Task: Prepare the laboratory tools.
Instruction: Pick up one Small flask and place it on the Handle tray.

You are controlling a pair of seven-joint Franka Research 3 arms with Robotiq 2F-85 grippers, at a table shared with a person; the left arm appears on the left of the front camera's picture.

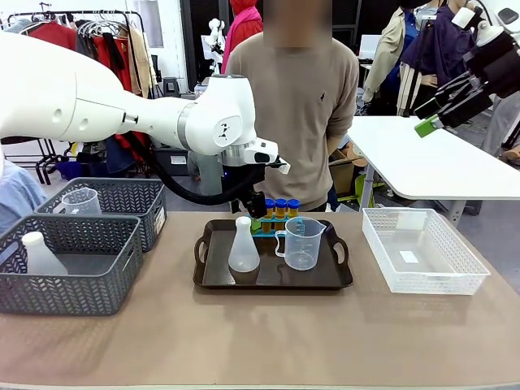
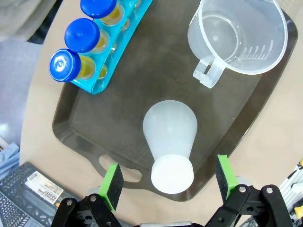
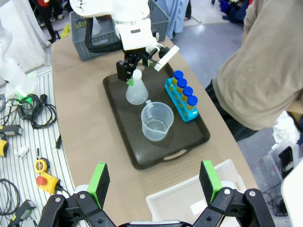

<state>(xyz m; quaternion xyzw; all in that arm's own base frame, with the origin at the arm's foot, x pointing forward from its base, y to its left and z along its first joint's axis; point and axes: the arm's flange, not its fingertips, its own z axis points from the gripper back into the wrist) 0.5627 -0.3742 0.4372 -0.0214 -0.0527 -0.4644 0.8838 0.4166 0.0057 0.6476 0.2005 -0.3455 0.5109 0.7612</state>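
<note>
From my station I saw the dark brown tray [image 1: 213, 280] sitting mid-desk with all the lab tools on it. The whitish conical flask [image 1: 243, 246] stood upright toward the tray's left end, the clear graduated beaker [image 1: 301, 243] just beside it on the right, its handle turned toward the flask. Behind them, along the tray's far edge, the blue-capped test tubes [image 1: 280, 208] of yellow liquid stood in a light blue rack [image 2: 110, 69].

My left gripper [image 2: 168, 180] hung directly above the flask's mouth, its fingers [image 2: 112, 179] spread wide apart on either side of the neck, touching nothing that I could make out. My right gripper [image 3: 154, 181] was raised well clear over the desk's right end, its fingers [image 3: 98, 179] likewise apart and holding nothing.

Two grey mesh baskets [image 1: 120, 269] sat at the left of the desk; the nearer held another whitish flask [image 1: 39, 255], the farther one a second clear beaker [image 1: 80, 201]. A white mesh basket [image 1: 455, 262] lay to the right of the tray. A person [image 1: 296, 97] in a beige top stood at the far side.
</note>
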